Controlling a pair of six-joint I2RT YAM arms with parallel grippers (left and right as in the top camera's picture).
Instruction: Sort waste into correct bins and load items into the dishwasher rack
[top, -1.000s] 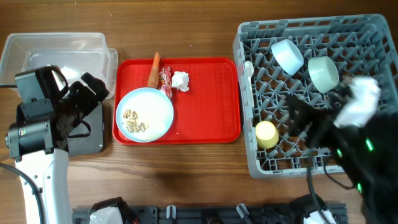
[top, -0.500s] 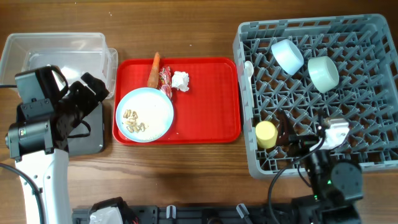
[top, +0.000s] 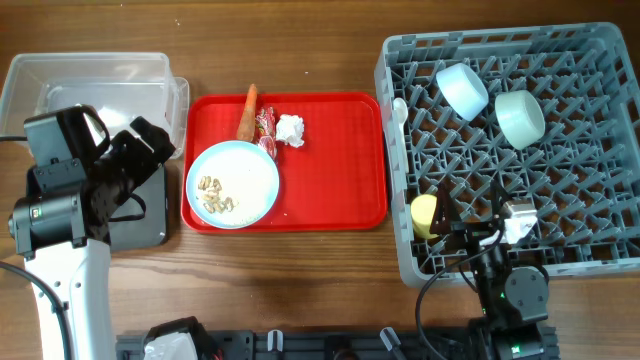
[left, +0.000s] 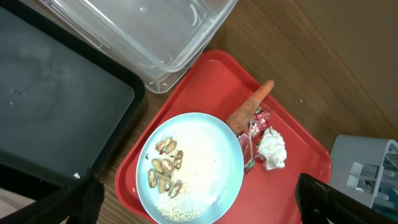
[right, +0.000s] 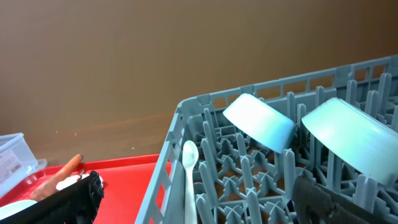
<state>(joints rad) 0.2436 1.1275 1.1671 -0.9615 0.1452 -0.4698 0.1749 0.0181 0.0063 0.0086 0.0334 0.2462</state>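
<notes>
A large pale blue plate with beige scraps and rice sits on the red serving tray. Behind it lie the carrot, red wrapper and white tissue. The grey rack holds two mint bowls, a yellow cup and a white spoon. My left gripper is open and empty over the black tray; in the left wrist view it frames the plate. My right gripper is open and empty over the rack's front, right of the cup.
The clear tub stands at the back left, touching the black tray. The red tray fills the gap between the bins and the rack. The right wrist view shows the spoon upright at the rack's left wall and both bowls.
My right arm has pulled back from over the rack's right side, moving left and toward the table's front edge. The left arm and all objects have stayed put.
</notes>
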